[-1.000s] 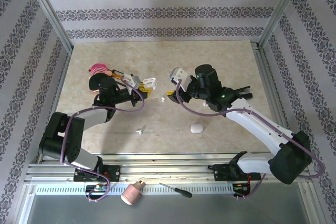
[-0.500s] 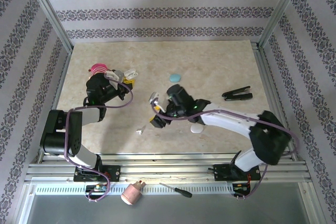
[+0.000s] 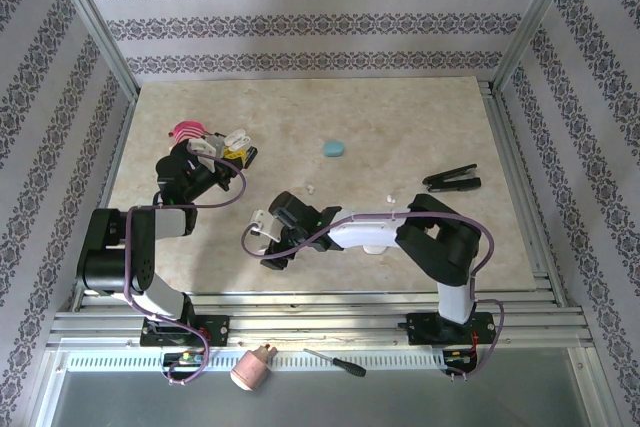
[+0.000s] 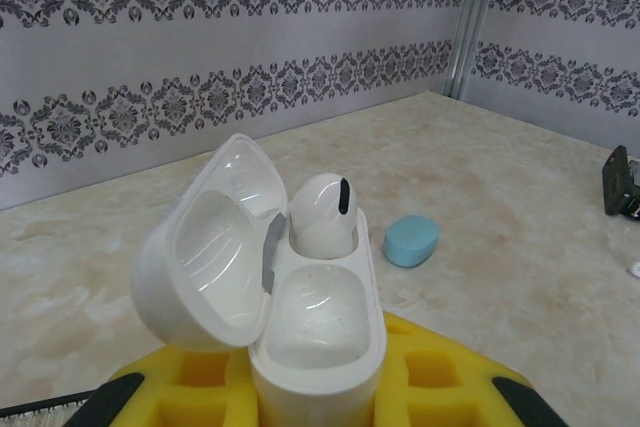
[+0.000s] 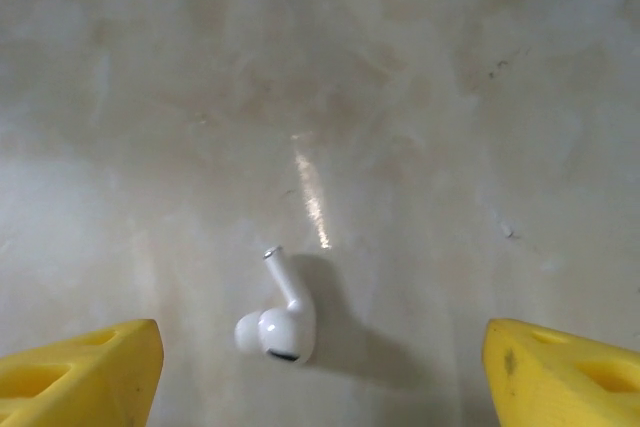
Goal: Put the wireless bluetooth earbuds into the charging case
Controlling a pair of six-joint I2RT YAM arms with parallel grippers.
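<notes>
The right gripper point(image 5: 320, 385), fingers point(image 5: 80, 372) spread wide, hangs over a loose white earbud point(image 5: 278, 325) lying low-centre between them, stem pointing upper left; the left gripper point(image 3: 228, 147) clamps the open charging case point(image 4: 310, 337), near socket empty.

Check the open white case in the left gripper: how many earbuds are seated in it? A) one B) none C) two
A: the white case has one earbud standing in its far slot, while the near slot is empty.
</notes>
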